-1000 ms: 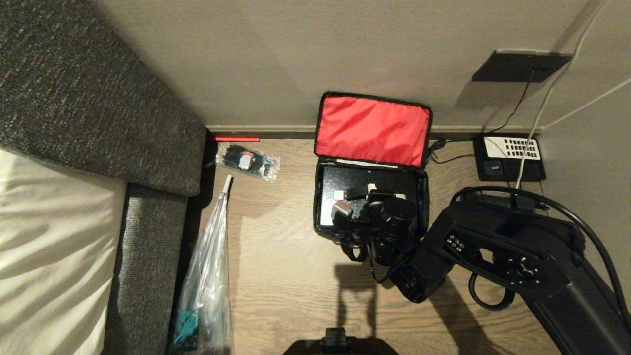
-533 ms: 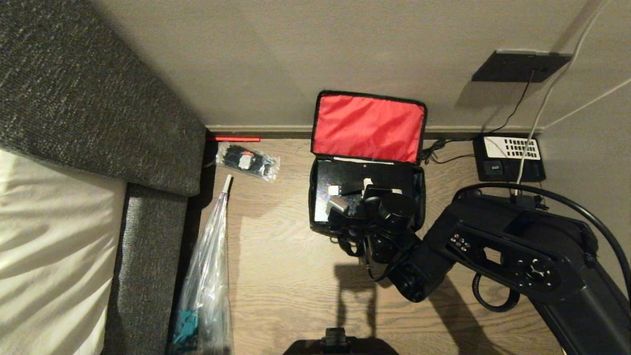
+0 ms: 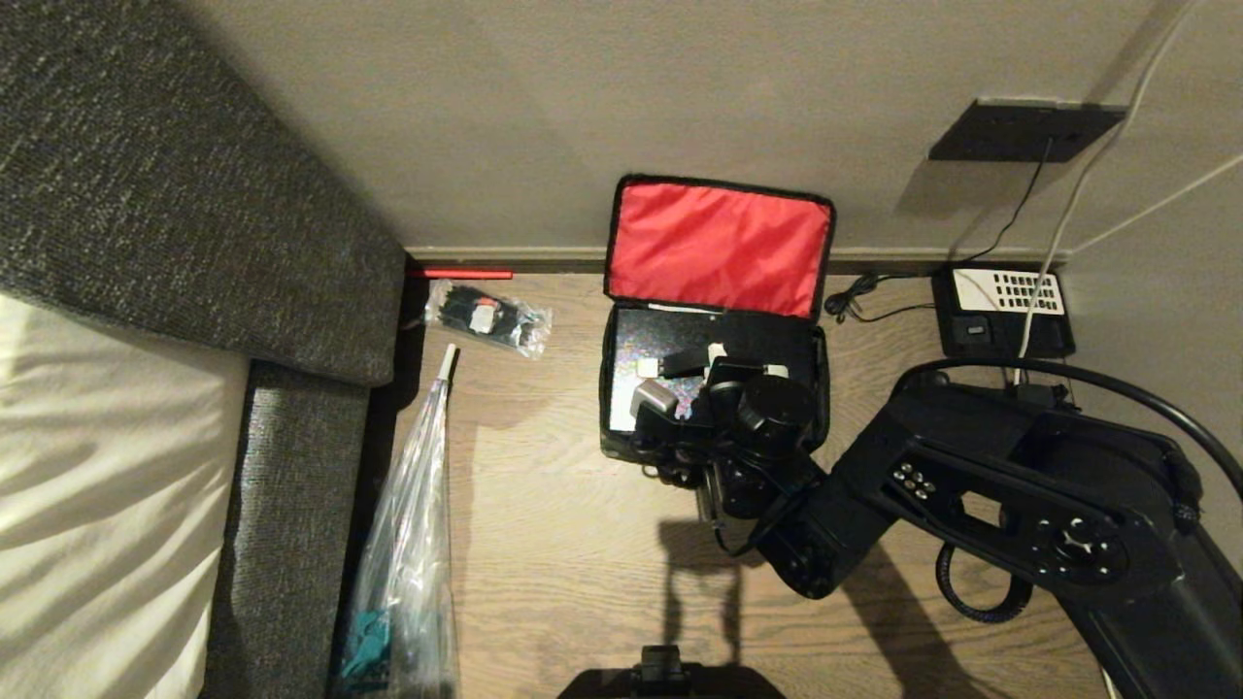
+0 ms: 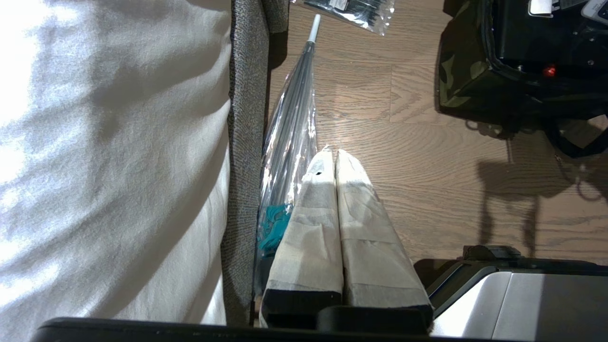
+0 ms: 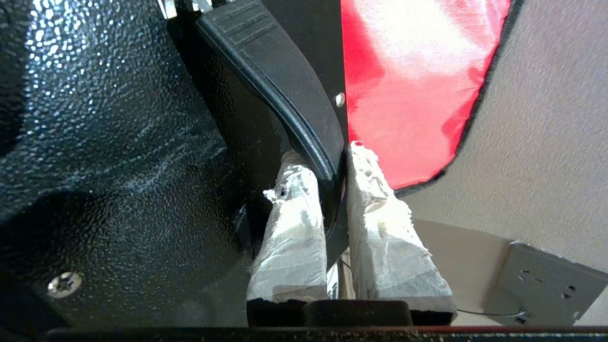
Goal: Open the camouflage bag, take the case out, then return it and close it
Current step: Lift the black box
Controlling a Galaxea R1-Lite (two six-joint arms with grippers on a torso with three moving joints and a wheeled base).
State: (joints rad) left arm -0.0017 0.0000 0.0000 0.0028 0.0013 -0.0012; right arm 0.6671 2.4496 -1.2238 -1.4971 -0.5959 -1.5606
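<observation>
On the wooden floor (image 3: 544,544), the camouflage bag (image 3: 716,238) has slid left since a second ago. Only my right wrist view shows my right tool (image 5: 332,185) pinching the case (image 5: 118,142) handle (image 5: 280,90); my left tool (image 4: 335,159) stays pressed together.

The case (image 3: 670,364) sits in the open bag (image 3: 717,320) (against the far wall), packet (image 3: 486,316) left, phone (image 3: 1003,311) right.

- No readable text, brand, number or sign in any view.
- Pale metal fittings on the case (image 3: 670,345): blank at this range, nothing legible.
- White keypad of the desk phone (image 3: 1005,313), far right: key markings cannot be made out.
- Label in the clear packet (image 3: 486,317), far left: illegible.
</observation>
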